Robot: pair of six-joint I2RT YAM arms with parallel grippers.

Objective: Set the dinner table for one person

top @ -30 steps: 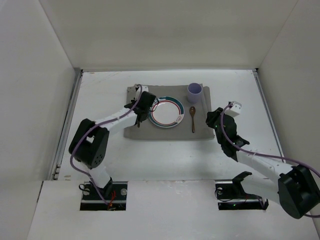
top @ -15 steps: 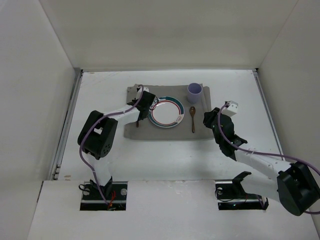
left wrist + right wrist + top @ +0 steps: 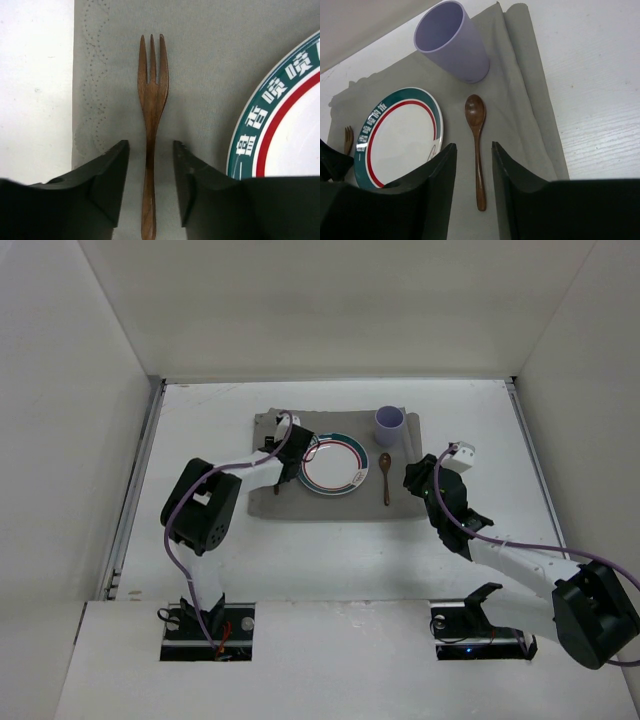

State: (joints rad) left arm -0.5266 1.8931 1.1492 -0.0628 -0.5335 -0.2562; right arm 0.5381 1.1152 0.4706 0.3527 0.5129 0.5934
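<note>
The only writing is a run of white Chinese characters round the green band of the plate [image 3: 282, 127]; I cannot read them. The white worktop [image 3: 35, 75] lies beneath the left pincer [image 3: 150, 147], showing bare just past the left edge of the grey mat [image 3: 205, 70]. That pincer is released and points down at a slant, its fingers either side of the wooden fork [image 3: 152, 112] handle with a gap each side. The left arm is folded, wrist over the mat. The right arm reaches in low from the right. The right pincer [image 3: 473, 147] is also released, holding nothing, tilted toward the spoon [image 3: 478, 155] and purple cup [image 3: 452, 42].
</note>
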